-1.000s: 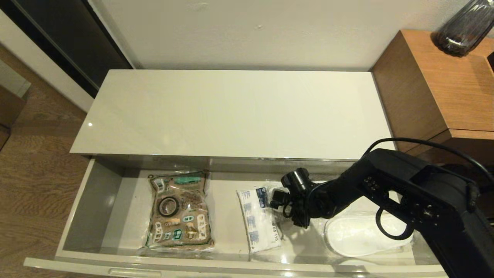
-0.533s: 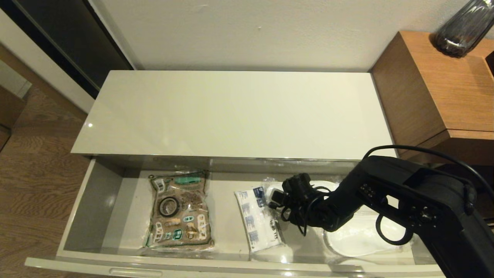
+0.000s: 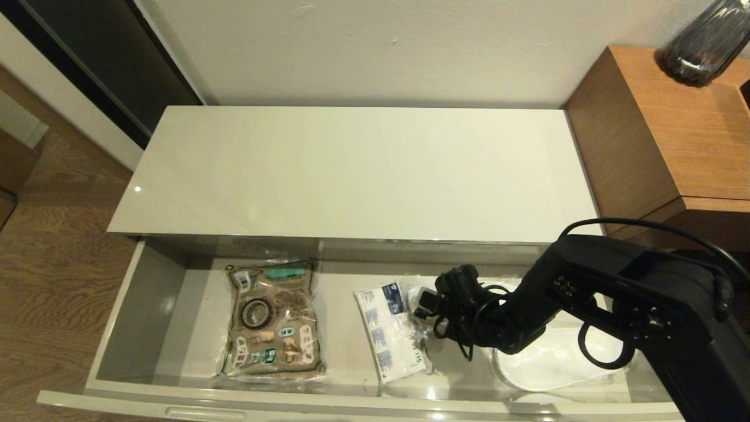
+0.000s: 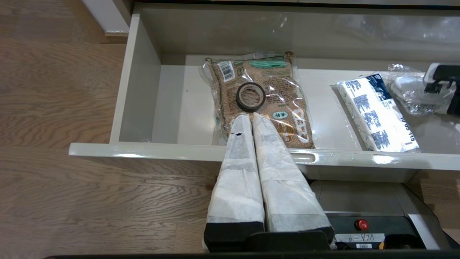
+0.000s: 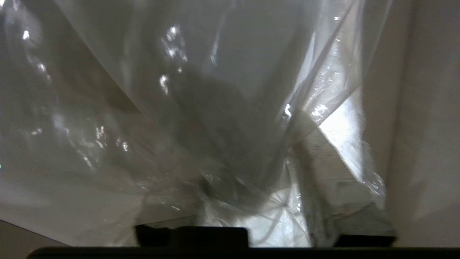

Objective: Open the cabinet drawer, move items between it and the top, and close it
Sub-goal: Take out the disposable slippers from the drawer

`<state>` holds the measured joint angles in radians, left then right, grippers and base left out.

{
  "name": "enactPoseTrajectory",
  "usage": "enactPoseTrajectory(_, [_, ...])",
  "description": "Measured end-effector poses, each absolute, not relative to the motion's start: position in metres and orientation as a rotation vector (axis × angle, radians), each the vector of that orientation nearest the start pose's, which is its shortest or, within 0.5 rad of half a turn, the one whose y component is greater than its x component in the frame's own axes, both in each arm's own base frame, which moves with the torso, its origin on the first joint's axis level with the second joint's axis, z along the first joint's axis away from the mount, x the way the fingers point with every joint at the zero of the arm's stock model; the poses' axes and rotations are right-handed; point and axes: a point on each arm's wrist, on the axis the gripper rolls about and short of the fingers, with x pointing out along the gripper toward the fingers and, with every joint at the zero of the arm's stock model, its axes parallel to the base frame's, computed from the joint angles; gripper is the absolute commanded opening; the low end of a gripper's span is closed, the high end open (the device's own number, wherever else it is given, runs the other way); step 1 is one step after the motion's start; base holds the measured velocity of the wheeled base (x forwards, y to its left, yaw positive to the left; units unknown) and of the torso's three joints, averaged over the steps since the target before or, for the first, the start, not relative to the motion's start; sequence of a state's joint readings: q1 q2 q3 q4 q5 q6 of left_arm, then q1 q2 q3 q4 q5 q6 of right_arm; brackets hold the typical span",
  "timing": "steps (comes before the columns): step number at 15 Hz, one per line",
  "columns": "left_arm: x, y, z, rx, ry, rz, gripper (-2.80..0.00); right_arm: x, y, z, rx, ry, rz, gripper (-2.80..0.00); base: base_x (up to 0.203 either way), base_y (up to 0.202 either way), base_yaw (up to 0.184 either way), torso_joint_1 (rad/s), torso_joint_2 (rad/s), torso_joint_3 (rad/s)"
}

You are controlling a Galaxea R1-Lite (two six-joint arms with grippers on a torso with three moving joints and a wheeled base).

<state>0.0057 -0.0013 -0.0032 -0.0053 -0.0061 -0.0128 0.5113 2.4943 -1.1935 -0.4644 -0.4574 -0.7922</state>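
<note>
Nearest the robot, the cabinet drawer [image 3: 146,305] stands pulled fully out, its glossy front edge closest and its grey-beige floor exposed. Taking the white tissue pack [image 3: 391,334] with blue print, near the drawer's middle, as the landmark: toward the robot's left of it lies a brown patterned pouch [image 3: 272,319], with a small black tape roll [image 3: 256,313] resting on top of the pouch. Toward the robot's right of the tissue pack lie white slippers in clear plastic wrap [image 3: 548,357], partly hidden under the right arm.

Just beside the tissue pack, on its slipper side, the right claw [image 3: 423,300] reaches down into the drawer at the crinkled end of the wrap. The right wrist view is filled with crumpled clear film against the claw's tips; the fingers seem to be gathering the plastic, but whether they have a firm pinch cannot be told. The left claw [image 4: 251,120] is parked in front of the drawer, fingers pressed together, holding nothing.

Beyond the drawer, farther back than the tissue pack, the top [image 3: 351,170] of the cabinet, a long off-white counter, carries none of the items. A brown wooden side table [image 3: 662,123] stands past its right end.

The step in hand looks like grasping the wrapped slippers. Next would likely come closing the right claw further on the slippery film.
</note>
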Motion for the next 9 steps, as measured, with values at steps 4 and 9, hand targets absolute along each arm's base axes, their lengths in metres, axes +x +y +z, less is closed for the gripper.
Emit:
enactPoseTrajectory(4, [-0.023, 0.0, 0.077, -0.011, -0.01, 0.0, -2.8, 0.374, 0.199, -0.019, -1.136, 0.699, 0.368, -2.8, 0.0, 0.0, 0.0, 0.0, 0.0, 0.0])
enactPoseTrajectory(9, [-0.023, 0.0, 0.077, -0.012, -0.01, 0.0, -2.8, 0.364, 0.195, 0.01, -1.13, 0.754, 0.471, -2.8, 0.0, 0.0, 0.0, 0.0, 0.0, 0.0])
